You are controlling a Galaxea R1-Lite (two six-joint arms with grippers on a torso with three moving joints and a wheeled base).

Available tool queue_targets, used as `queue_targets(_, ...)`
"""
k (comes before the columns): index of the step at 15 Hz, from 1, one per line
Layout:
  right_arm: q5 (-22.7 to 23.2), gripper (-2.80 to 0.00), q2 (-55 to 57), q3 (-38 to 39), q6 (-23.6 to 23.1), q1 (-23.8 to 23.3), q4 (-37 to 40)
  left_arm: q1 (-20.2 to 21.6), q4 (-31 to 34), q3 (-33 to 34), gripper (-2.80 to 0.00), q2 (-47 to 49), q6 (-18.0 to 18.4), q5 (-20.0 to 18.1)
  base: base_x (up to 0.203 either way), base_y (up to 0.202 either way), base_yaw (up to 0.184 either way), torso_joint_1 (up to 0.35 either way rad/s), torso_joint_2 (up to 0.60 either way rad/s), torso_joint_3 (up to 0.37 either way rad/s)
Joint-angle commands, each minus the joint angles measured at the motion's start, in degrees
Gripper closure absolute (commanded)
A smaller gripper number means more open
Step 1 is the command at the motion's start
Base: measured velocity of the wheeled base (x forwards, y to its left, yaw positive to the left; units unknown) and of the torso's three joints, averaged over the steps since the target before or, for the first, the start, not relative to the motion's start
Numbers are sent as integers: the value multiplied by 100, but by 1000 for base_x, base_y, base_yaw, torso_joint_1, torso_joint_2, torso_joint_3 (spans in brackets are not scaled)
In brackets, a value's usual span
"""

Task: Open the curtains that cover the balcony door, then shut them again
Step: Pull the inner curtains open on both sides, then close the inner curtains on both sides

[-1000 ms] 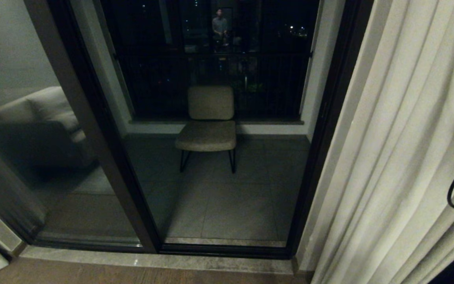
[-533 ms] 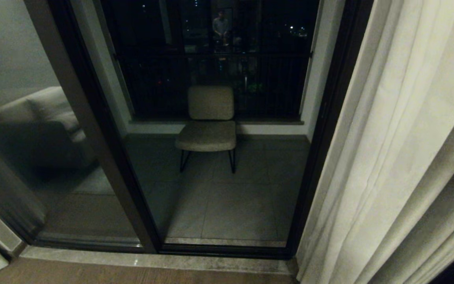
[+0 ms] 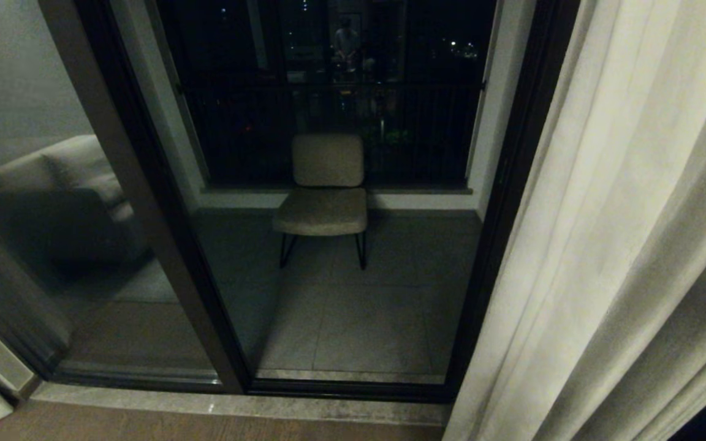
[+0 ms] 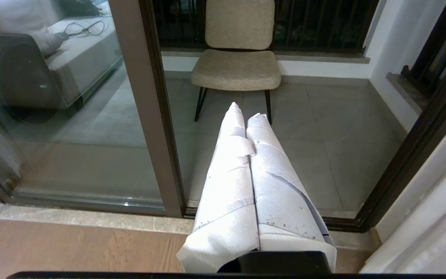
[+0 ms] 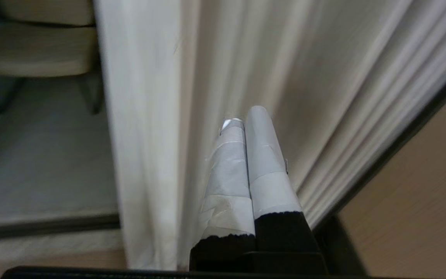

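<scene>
A warm wooden floor [image 4: 72, 248] runs up to a pale stone threshold [image 3: 236, 405], and past it the balcony door [image 3: 163, 202] stands with its dark frame and reflective glass, a sofa mirrored dimly in the pane on the left. Beyond the glass lies a grey tiled balcony with a beige padded chair [image 3: 325, 190] on thin dark legs, backed by a black railing (night outside, with a few small lights). The left pincer [image 4: 246, 110] has its two white-wrapped fingers pressed together, holding nothing, and points toward the door with the chair straight ahead of its tips and the brown middle post off to one side. The right pincer [image 5: 246, 116] is likewise closed and empty, its taped fingers aimed at the curtains [image 5: 215, 69], whose cream pleats hang just ahead of the tips; whether they touch the fabric is hard to judge. In the head view that right panel fills the right side in long vertical folds, gathered beside the door frame, while a sliver of the other panel shows at the far lower left.
</scene>
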Motion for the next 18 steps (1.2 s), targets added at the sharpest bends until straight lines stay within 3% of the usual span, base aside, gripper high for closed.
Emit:
queue_targets(1,-11,0,-1557,41,39,349,1307,-1,-2,4,0,-2,-2,6,0,0,0,0,0,0)
queue_targets(4,52,0,-2608,53,96,730,2508,-1,-2,5,0,-2,6,-2,0,0,0,0,0,0)
queue_targets(6,547,0,-2609,56,161,820,2838,6,-2,4,0,-2,6,5,0,0,0,0,0,0)
queue_targets(10,1231,0,-2966,57,190,123,3491,-1,-2,-2,0,-2,6,0,0,0,0,0,0,0)
queue_targets(14,1295,0,-4141,57,557,174,3595,-1,5,3,0,-2,6,7,0,0,0,0,0,0)
queue_targets(18,1298,0,-4237,57,635,188,3604,-1,-1,2,0,-2,6,7,0,0,0,0,0,0)
